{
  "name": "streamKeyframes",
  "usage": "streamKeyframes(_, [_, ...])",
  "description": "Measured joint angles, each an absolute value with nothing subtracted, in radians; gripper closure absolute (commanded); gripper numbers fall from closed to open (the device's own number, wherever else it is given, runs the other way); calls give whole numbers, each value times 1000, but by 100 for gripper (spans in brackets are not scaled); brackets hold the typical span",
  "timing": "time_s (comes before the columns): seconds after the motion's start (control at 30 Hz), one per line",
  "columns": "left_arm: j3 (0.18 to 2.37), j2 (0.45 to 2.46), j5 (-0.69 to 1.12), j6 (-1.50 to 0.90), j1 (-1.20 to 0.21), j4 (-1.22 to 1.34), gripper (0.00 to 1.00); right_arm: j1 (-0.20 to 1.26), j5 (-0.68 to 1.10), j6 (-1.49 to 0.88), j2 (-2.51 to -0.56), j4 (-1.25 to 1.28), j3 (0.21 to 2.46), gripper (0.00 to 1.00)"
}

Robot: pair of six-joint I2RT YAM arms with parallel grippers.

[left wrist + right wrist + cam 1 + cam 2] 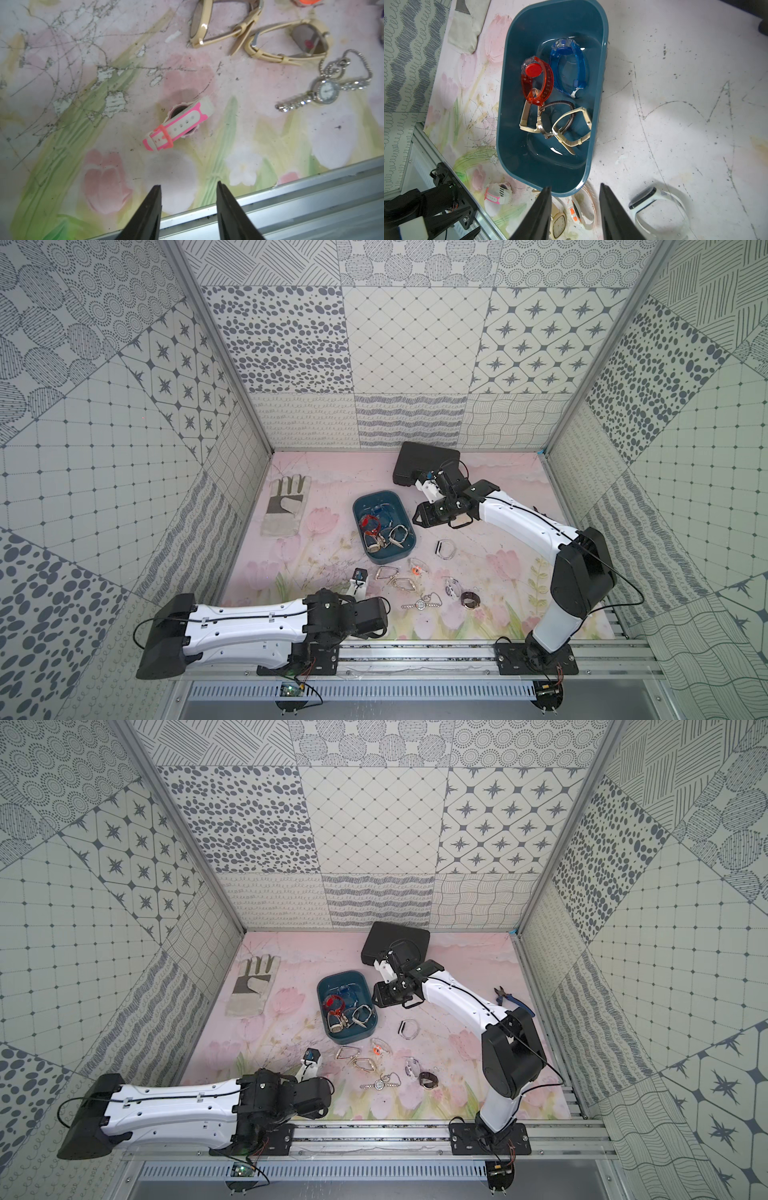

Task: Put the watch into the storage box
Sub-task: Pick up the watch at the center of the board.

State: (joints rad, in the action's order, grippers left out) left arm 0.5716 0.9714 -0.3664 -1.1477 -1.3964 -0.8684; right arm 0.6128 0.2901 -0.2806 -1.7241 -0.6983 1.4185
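Now both grippers are empty, and the pink watch is outside the box.
Left gripper [188,185] hovers over the mat [62,104] with jaws parted and nothing between them. The pink watch [178,124] lies on the mat just ahead of its fingertips, untouched. Right gripper [575,187] is likewise spread and empty above one end of the box [517,52]. Inside the box lie a red watch [533,70], a blue watch [563,48] and several beige and brown ones.
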Motion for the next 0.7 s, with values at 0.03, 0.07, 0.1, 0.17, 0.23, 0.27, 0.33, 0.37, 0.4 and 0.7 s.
streamKeyframes(0.03, [569,984,-379,-1167,-1403,-878,53,613,291,-281,-1721,-695,1416,57])
streamKeyframes(0.07, [567,997,-392,-1182,-1407,-886,53,613,292,-281,-1718,-692,1414,57])
streamKeyframes(0.1, [564,1014,-407,-1199,-1411,-894,54,613,293,-280,-1715,-687,1410,57])
streamKeyframes(0.17, [565,1047,-433,-1223,-1413,-908,55,613,297,-280,-1711,-680,1404,57])
streamKeyframes(0.23, [568,1077,-459,-1243,-1413,-915,56,613,300,-280,-1705,-676,1396,57])
streamKeyframes(0.27, [569,1090,-466,-1250,-1410,-916,57,613,303,-280,-1702,-674,1392,57])
streamKeyframes(0.33, [569,1109,-477,-1255,-1392,-915,57,613,307,-280,-1700,-669,1386,57])
streamKeyframes(0.37, [568,1115,-482,-1255,-1383,-912,57,613,307,-280,-1700,-668,1384,57])
streamKeyframes(0.4, [566,1120,-485,-1254,-1373,-906,57,613,308,-279,-1698,-666,1380,57])
streamKeyframes(0.7, [549,1169,-496,-1204,-1325,-810,54,609,308,-277,-1672,-662,1365,57])
